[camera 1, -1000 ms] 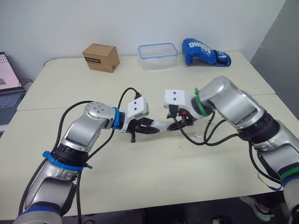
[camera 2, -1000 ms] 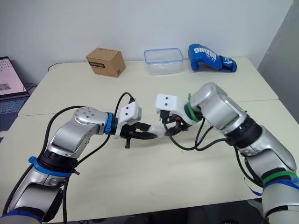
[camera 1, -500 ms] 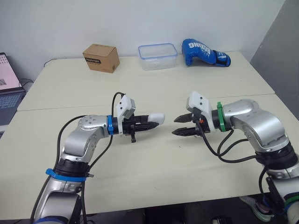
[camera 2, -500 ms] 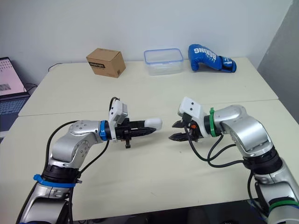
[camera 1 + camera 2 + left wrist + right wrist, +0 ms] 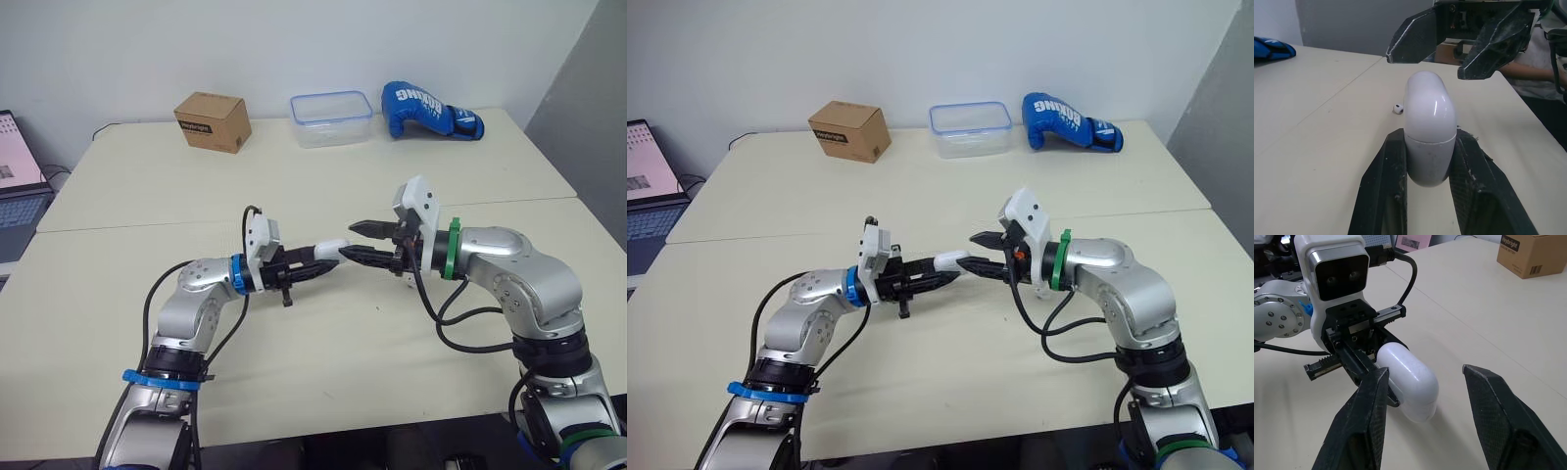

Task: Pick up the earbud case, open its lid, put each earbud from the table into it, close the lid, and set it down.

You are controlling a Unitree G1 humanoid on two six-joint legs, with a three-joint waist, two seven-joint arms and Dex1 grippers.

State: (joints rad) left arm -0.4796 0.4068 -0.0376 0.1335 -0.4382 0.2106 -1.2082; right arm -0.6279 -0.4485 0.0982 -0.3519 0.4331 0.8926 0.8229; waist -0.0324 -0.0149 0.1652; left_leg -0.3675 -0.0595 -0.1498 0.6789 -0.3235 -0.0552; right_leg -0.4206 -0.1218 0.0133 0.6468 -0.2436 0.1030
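Centre frame: left tool (image 5: 315, 264) gripped the earbud case (image 5: 331, 250); the wide-spread right tool (image 5: 351, 241) could slip off its rounded lid (image 5: 1425, 95).

**Almost bare counter nearby, clutter at the far edge**

The pale counter (image 5: 323, 372) is almost bare around both claws. The right claw (image 5: 349, 240), fingers spread, stands nose to nose with the glossy white oval earbud case (image 5: 331, 248) pinched in the left claw (image 5: 1429, 142). A small white earbud (image 5: 1398, 108) lies on the counter near them. A brown cardboard box (image 5: 211, 120), a clear blue-rimmed plastic tub (image 5: 330, 117) and a blue boxing glove (image 5: 429, 110) stand well apart along the far edge.
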